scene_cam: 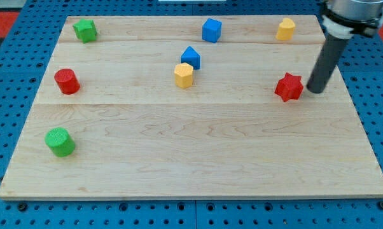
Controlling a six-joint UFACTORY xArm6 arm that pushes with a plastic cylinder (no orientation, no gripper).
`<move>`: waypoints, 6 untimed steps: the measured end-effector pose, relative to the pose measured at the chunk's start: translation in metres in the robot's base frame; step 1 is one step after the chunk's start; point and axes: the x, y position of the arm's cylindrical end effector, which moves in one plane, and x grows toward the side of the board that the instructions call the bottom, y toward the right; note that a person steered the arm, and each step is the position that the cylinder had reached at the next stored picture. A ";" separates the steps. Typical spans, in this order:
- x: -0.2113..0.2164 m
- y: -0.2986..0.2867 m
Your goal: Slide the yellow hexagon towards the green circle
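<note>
Green circle (pixel 60 141) sits nearest you, bench (pixel 198 159) bottom-left. Yellow hexagon (pixel 184 75) is mid-bench w/ a blue block (pixel 190 56) touching its top-right. No jaws on this rig (just a rod). My tip (pixel 316 90) is beside the red star (pixel 289 87), so imo swing round behind the hexagon's upper right and push down-left.

Blue block (pixel 190 57) touching yellow hexagon (pixel 184 75); red cylinder (pixel 67 81) near green circle (pixel 60 141).

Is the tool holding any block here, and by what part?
Nothing is held. My tip sits just right of the red star, far from the yellow hexagon.
</note>
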 end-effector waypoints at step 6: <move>-0.095 -0.101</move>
